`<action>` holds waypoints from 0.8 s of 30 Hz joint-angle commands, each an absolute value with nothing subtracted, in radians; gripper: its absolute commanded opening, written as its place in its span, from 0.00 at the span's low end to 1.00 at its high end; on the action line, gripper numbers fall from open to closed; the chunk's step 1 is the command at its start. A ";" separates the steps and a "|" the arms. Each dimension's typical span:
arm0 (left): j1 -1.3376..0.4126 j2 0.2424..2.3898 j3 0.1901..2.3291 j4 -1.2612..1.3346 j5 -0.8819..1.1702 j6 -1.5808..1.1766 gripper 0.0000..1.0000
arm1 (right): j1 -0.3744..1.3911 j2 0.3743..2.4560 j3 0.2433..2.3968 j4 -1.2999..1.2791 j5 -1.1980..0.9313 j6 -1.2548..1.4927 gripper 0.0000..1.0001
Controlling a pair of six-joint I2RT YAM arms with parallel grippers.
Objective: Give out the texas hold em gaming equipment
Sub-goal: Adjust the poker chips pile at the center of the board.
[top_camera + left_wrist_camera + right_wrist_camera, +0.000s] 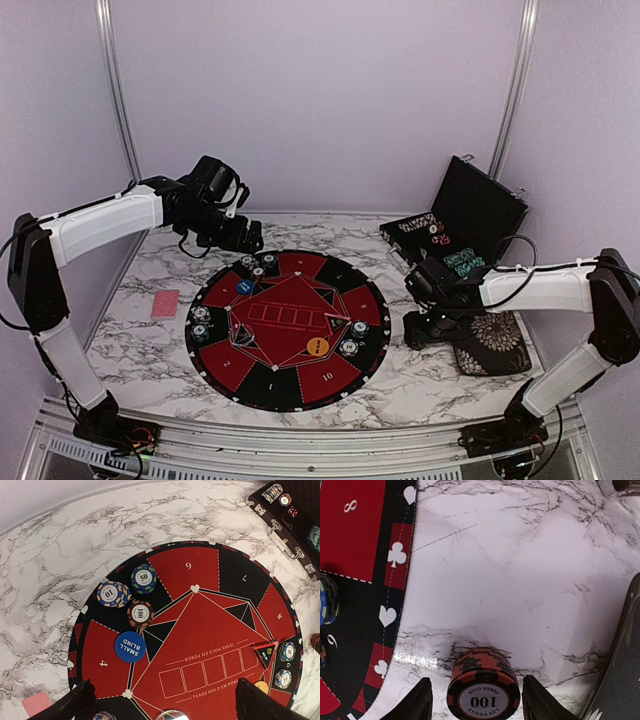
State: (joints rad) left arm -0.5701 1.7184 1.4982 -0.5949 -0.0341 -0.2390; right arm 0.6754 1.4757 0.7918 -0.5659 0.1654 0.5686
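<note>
The right end effector [474,700] sat low over the white marbled bench [520,570], its two dark fingers [420,700] flanking a small stack of orange-and-black striped poker chips marked 100 [482,687]. The stack stood on the marble just off the edge of the round red-and-black numbered poker mat [365,580], between that mat and the dark flower-patterned square tray [495,345]. There was daylight on both sides of the stack in the wrist view, so the fingers were not yet clamped on it; whether they were closing I could not tell from one look.

To do this well, I reckoned the fingers needed to come in evenly and square to the stack, low enough to catch the bottom chip, or the pile would shear and scatter. A straight lift before any sideways travel looked wise. The mat's rim was close by, and two more chip stacks [327,605] sat just inside it, so the carry had to clear them.

Over at the far left, the left end effector [235,230] hung released, jaws spread wide above the mat, gripping nothing. Under it lay three chip stacks [125,597] and a blue round disc reading small blind [130,646]. A pink-red-backed playing card [165,303] lay on the marble left of the mat.
</note>
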 commanded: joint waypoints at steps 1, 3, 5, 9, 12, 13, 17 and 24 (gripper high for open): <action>-0.571 1.711 1.491 -0.579 -0.028 -0.238 0.99 | 0.666 1.492 0.792 -0.544 0.165 0.580 0.59; -0.571 1.713 1.491 -0.578 -0.028 -0.237 0.99 | 0.665 1.495 0.793 -0.542 0.167 0.580 0.58; -0.571 1.713 1.491 -0.578 -0.025 -0.237 0.99 | 0.665 1.498 0.793 -0.540 0.167 0.580 0.57; -0.571 1.717 1.491 -0.579 -0.022 -0.236 0.99 | 0.665 1.505 0.792 -0.537 0.166 0.580 0.55; -0.571 1.720 1.491 -0.579 -0.017 -0.234 0.99 | 0.666 1.508 0.793 -0.535 0.167 0.579 0.53; -0.571 1.722 1.491 -0.579 -0.016 -0.235 0.99 | 0.666 1.509 0.793 -0.536 0.167 0.579 0.53; -0.571 1.726 1.492 -0.580 -0.012 -0.233 0.99 | 0.665 1.510 0.798 -0.544 0.173 0.578 0.49; -0.571 1.732 1.494 -0.579 -0.006 -0.233 0.99 | 0.666 1.495 0.824 -0.585 0.194 0.578 0.45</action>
State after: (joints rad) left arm -0.5701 1.7210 1.4982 -0.5949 -0.0170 -0.2386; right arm 0.6746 1.5021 0.7883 -0.5598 0.1707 0.5755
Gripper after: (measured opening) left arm 0.989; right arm 0.451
